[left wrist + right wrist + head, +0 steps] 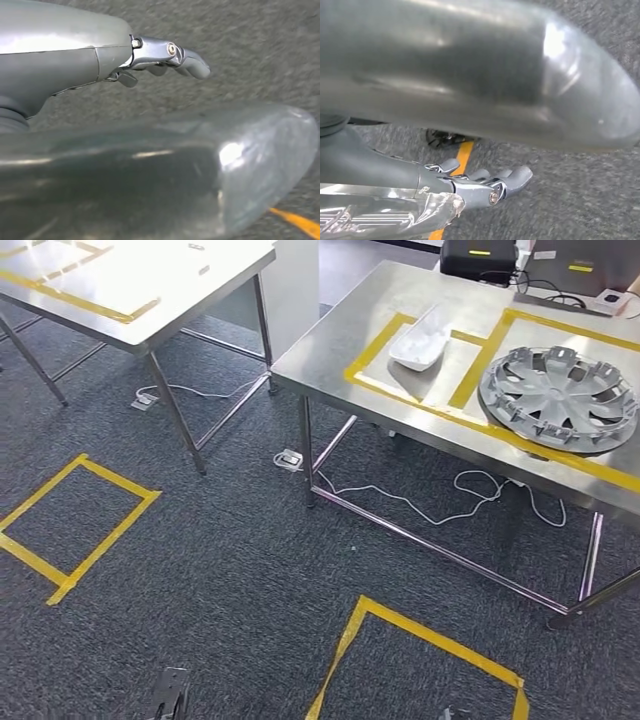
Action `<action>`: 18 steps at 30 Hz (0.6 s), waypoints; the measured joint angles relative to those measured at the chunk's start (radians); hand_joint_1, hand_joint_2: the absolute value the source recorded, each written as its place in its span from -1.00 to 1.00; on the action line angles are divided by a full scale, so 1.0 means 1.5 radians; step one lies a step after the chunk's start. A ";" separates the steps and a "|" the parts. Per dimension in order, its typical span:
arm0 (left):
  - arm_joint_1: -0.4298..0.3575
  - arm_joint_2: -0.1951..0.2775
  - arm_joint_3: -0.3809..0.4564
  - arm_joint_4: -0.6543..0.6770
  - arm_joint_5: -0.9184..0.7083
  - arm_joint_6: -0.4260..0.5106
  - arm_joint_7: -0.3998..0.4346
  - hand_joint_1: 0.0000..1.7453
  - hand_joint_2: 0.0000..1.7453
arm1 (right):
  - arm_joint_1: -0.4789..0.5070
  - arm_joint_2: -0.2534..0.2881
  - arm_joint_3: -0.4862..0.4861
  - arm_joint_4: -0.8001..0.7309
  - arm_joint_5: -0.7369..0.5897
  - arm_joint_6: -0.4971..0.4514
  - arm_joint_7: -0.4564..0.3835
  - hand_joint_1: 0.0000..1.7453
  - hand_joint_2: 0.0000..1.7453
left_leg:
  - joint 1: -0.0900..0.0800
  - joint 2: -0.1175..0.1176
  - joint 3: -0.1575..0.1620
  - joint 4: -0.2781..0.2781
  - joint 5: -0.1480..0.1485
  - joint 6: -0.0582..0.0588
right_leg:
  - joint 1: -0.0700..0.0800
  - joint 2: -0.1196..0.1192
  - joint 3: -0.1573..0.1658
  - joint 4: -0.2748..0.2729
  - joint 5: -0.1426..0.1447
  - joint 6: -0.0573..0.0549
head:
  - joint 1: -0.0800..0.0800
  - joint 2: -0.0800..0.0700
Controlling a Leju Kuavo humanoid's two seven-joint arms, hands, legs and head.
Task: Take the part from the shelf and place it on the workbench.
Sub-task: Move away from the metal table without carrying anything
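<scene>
The steel workbench (pixel 332 345) stands ahead on the right, marked with yellow tape rectangles. A white moulded part (pixel 420 340) lies in the left rectangle. A grey wheel cover (pixel 560 397) lies in the right one. My left hand (pixel 113 55) hangs over the dark carpet with its fingers (pixel 190 62) stretched out and nothing in them. My right hand (pixel 444 187) also hangs over the carpet, its fingers (pixel 508 180) straight and empty, close to a yellow tape line (pixel 463 152).
A second steel table (pixel 151 295) stands at the back left. Yellow tape squares (pixel 75 525) (pixel 423 660) mark the carpet. White cables (pixel 423 505) run under the workbench. Black devices (pixel 479 258) sit at its far edge.
</scene>
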 joint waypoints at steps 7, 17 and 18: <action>0.005 -0.001 -0.012 0.003 0.003 0.014 0.001 -1.00 -1.00 | 0.008 0.018 0.000 0.001 0.015 -0.033 -0.001 -1.00 -1.00 | 0.021 0.062 -0.042 0.184 -0.113 -0.033 | -0.007 -0.072 -0.027 0.001 0.023 0.001 | -0.007 0.000; 0.007 -0.001 -0.020 0.006 0.003 0.019 -0.002 -1.00 -1.00 | 0.003 0.026 0.005 0.001 0.018 -0.034 -0.004 -1.00 -1.00 | 0.023 0.084 0.070 0.011 -0.077 0.003 | -0.014 -0.074 -0.057 0.070 -0.015 0.039 | -0.005 0.000; 0.006 -0.002 -0.021 0.006 0.003 0.019 -0.002 -1.00 -1.00 | 0.004 0.026 0.005 0.001 0.018 -0.034 -0.004 -1.00 -1.00 | 0.022 0.076 0.068 0.011 -0.075 0.006 | -0.014 -0.053 -0.078 0.114 -0.037 0.039 | -0.002 0.000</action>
